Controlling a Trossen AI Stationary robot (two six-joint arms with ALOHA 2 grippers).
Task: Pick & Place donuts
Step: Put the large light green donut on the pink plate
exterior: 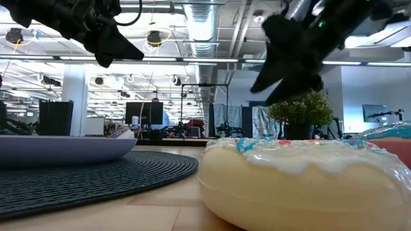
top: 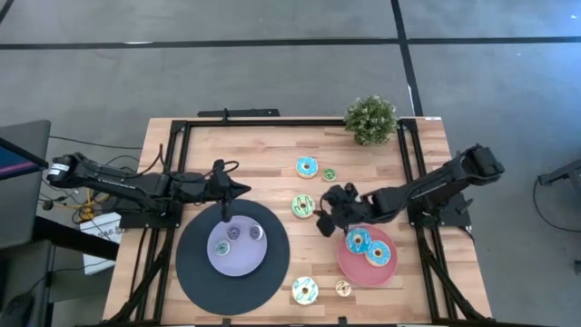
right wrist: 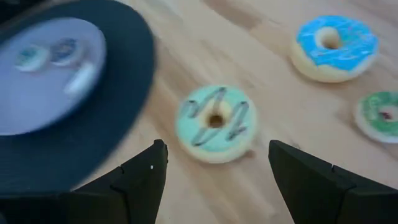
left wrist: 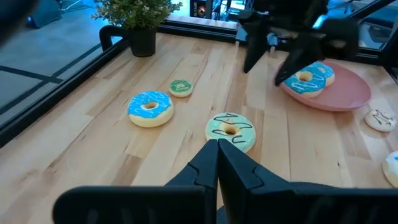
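Note:
A green-iced donut with dark stripes (top: 302, 206) (right wrist: 214, 122) lies flat on the wood. My right gripper (top: 322, 211) (right wrist: 217, 152) hovers open just right of it, fingers on either side of the line to it, touching nothing. A blue donut (top: 307, 167) and a small green one (top: 329, 174) lie farther back. Two more blue donuts rest on the pink plate (top: 349, 266). A white donut (top: 304, 290) (exterior: 302, 173) and a small pale one (top: 343, 288) sit near the front edge. My left gripper (top: 243, 190) (left wrist: 217, 152) is shut, raised above the black disc's far edge.
A lavender plate (top: 238, 254) holding three coin-sized donuts lies on the black disc (top: 195, 272) at front left. A potted plant (top: 370, 119) stands at the far edge. A black frame rail (top: 272, 123) borders the table. Bare wood lies between the disc and the pink plate.

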